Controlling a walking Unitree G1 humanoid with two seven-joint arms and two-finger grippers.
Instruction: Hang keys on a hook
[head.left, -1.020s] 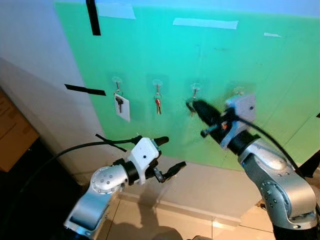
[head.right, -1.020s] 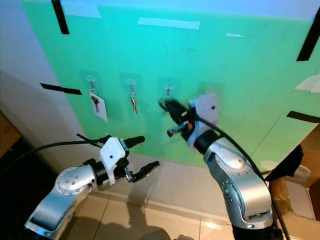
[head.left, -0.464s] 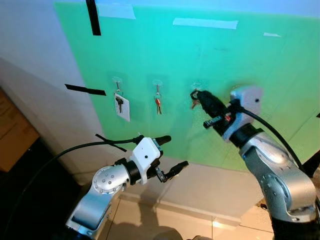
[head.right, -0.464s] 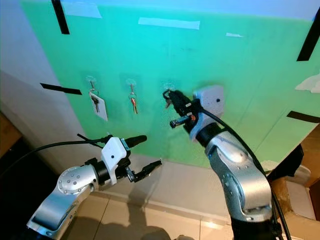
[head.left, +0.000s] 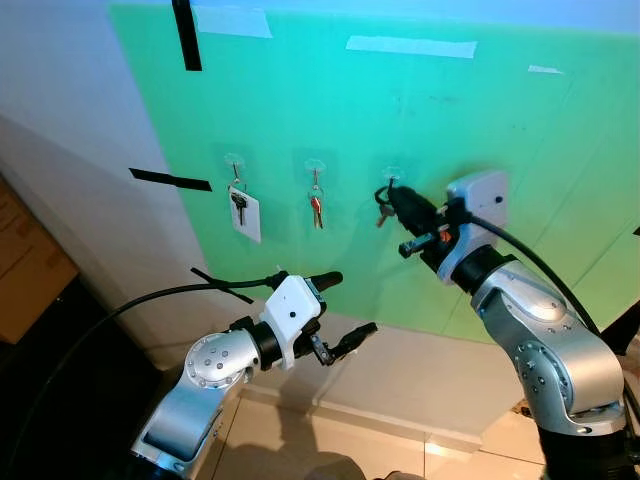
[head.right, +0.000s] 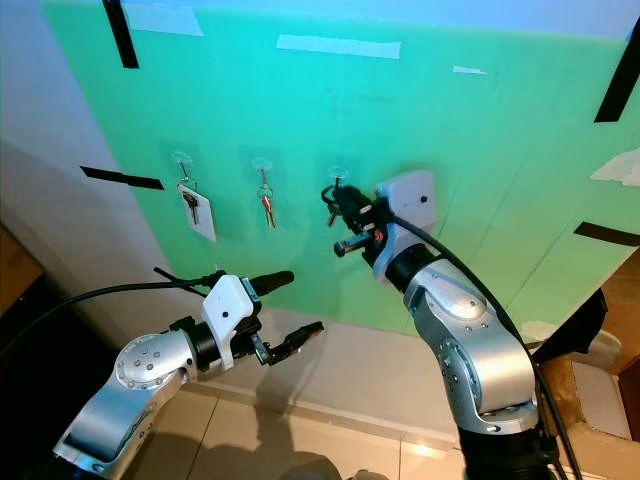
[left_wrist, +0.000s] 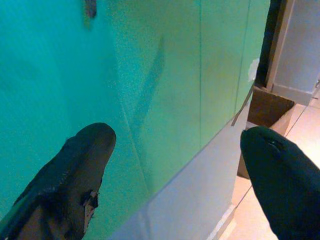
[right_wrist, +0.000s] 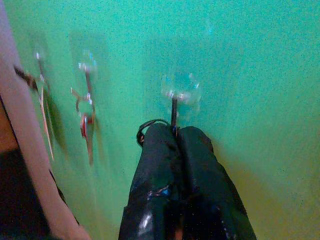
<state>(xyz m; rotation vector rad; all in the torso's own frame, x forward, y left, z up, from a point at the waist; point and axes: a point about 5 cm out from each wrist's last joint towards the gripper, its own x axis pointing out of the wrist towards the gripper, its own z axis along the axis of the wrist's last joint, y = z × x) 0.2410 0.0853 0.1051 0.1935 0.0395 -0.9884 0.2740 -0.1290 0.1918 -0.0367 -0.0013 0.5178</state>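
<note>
A green board (head.left: 430, 120) covers the far wall, with a row of clear hooks stuck to it. The right gripper (head.left: 396, 201) is raised to the third hook (head.left: 392, 176) from the left, its two black fingers (right_wrist: 170, 150) clenched together on a set of keys (head.left: 381, 213); the key ring (right_wrist: 145, 129) curls out beside the fingertips, right under the hook's stem, and the keys dangle just left of and below the fingertips. Whether the ring is on the hook yet cannot be told. Further left, the first hook (head.left: 234, 162) carries a key with a white tag (head.left: 244, 213), and the second hook (head.left: 315, 166) carries a reddish key (head.left: 316, 210). The left gripper (head.left: 340, 305) hangs lower and nearer, well apart from the board, its fingers (left_wrist: 80, 165) spread wide and holding nothing, pointing right along the pale strip of wall under the board. Black tape strips (head.left: 170, 180) sit on the wall at left.
</note>
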